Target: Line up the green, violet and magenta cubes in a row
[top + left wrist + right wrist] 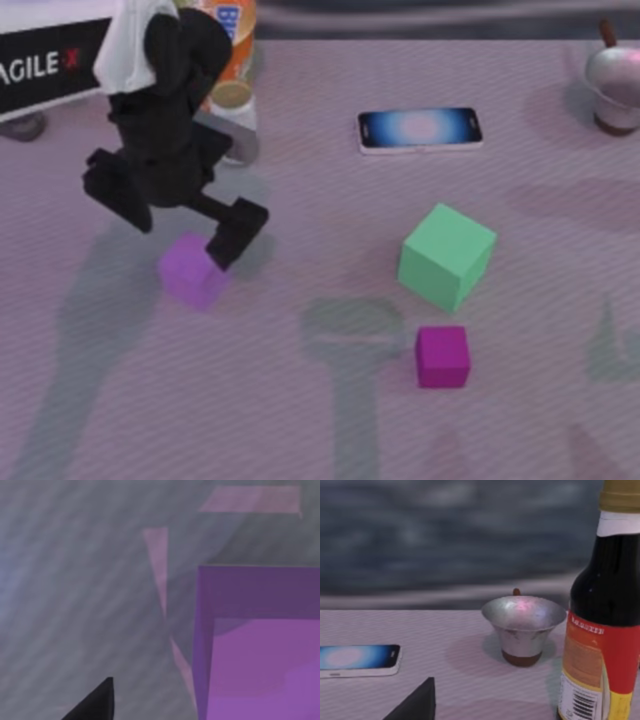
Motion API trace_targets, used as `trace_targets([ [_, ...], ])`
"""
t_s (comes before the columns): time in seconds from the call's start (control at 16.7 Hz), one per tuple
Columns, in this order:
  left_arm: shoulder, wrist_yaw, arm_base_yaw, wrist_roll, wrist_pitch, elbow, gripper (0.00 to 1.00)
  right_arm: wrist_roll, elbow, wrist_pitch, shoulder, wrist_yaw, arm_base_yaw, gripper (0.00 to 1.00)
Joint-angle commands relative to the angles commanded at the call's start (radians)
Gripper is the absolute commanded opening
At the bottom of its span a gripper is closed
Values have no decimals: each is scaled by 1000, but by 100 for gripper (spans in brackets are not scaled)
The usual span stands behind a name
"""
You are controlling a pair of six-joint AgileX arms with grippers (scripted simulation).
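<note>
The left gripper (200,245) is low over the desk (300,430) toward its left edge, right at the violet cube (192,272). One black finger (237,232) sits at the cube's upper right corner as the top view shows it; the second finger is well off to the cube's upper left, so the hand stands wide open and does not grip the cube. In the left wrist view the violet cube (260,650) fills the right part of the frame close to the camera, with a dark fingertip (95,702) well apart from it and bare desk between.

The green cube (447,256) lies right of the desk's middle, turned at a slant to the desk's edges. The magenta cube (443,356) sits just beside it on the side toward the near edge, the two not touching. Both are well apart from the violet cube.

A phone (420,130) lies flat toward the far edge, screen lit. A metal cup (614,88) stands at the far right corner. An orange can (232,40) and a jar (235,120) stand near the far edge behind the left arm.

The right arm is parked out of the top view; its wrist view looks over the phone (357,659), the metal cup (523,629) and a dark bottle (602,620), with only a dark fingertip (417,705) showing, so its spread cannot be told
</note>
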Motion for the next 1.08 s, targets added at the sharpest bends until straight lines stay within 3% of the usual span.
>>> trace_targets([
  [0.3,66,1,1,2,182,-114,100,0,0,0,0,0,0,100],
  [0.6,78,1,1,3,211,-133,100,0,0,0,0,0,0,100],
  [1.08,78,1,1,3,211,-133,40,0,0,0,0,0,0,100],
])
